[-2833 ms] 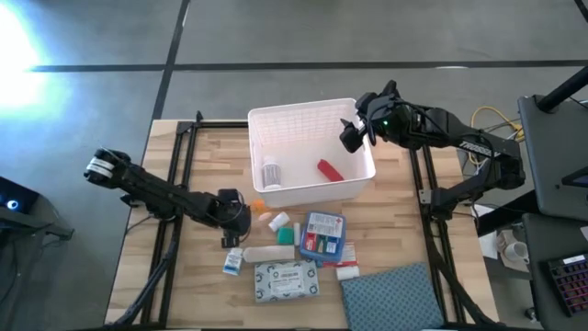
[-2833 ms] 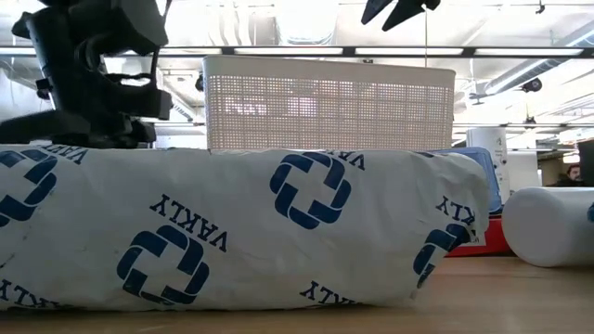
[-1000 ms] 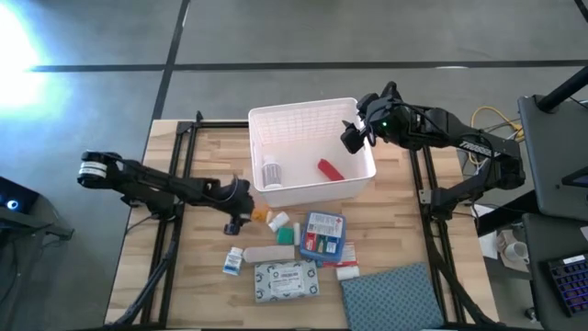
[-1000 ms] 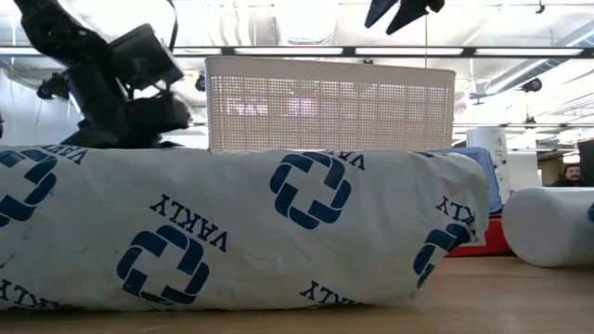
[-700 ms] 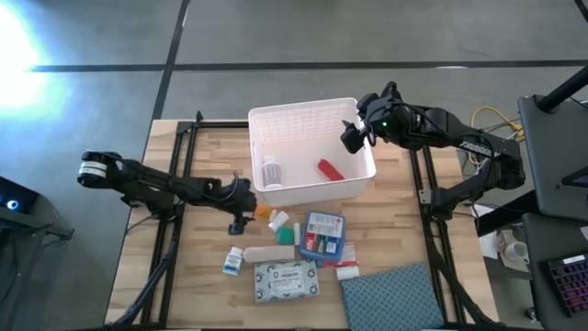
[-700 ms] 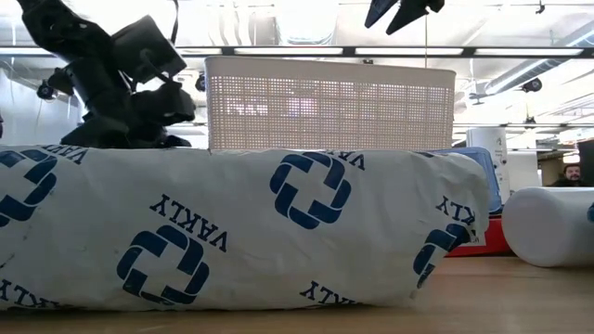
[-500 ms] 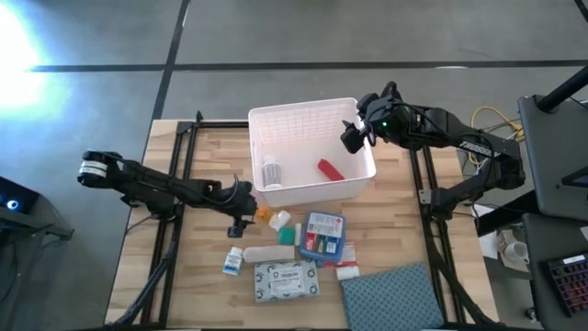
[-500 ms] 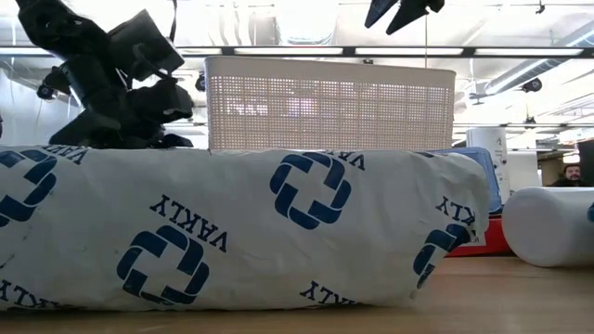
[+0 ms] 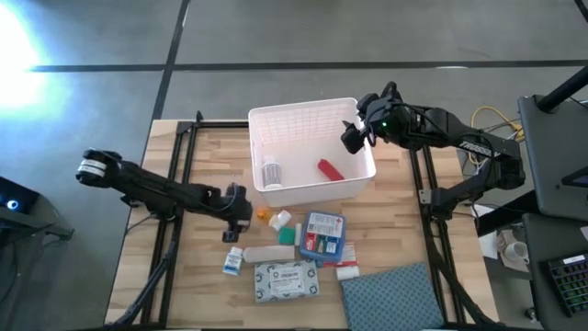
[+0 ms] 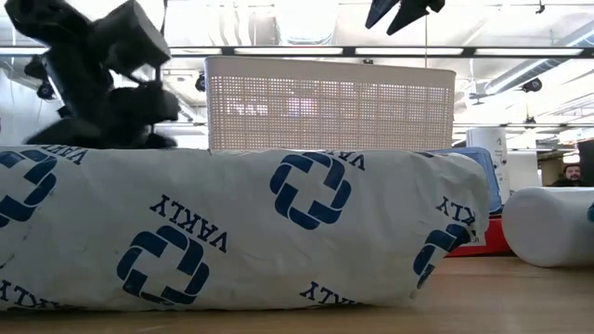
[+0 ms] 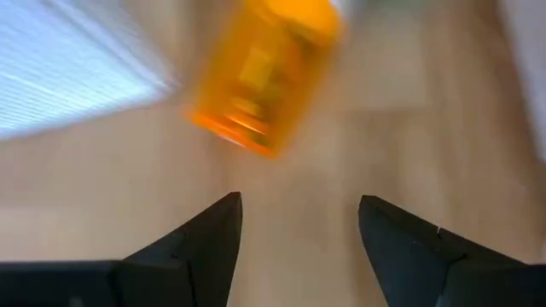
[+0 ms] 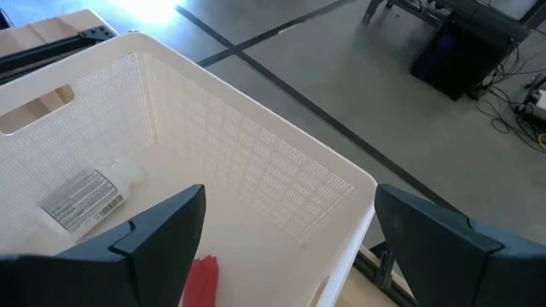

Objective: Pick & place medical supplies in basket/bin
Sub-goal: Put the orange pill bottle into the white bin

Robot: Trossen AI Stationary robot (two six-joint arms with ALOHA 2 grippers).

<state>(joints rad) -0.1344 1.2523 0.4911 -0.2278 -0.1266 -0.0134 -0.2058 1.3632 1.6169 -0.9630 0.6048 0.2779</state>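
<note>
the left gripper (image 9: 241, 210) hovers low over the table (image 9: 207, 276) just in front of the basket (image 9: 310, 115), jaws parted and empty; the orange vial (image 11: 263, 72) lies on the wood just ahead of its fingertips (image 11: 223, 223), apart from them, its long axis tilted across the line of the jaws, flat on its side; in the high view the vial sits beside a white bottle (image 9: 280, 220), between the gripper and the blue-red-white box (image 9: 322, 236); the right gripper (image 9: 353, 136) hangs wide open, holding nothing, above the basket's right rim; inside lie a white pill bottle (image 9: 271, 173) and the red tube (image 9: 330, 170); the big flat packet (image 10: 232, 227) fills the low view.
</note>
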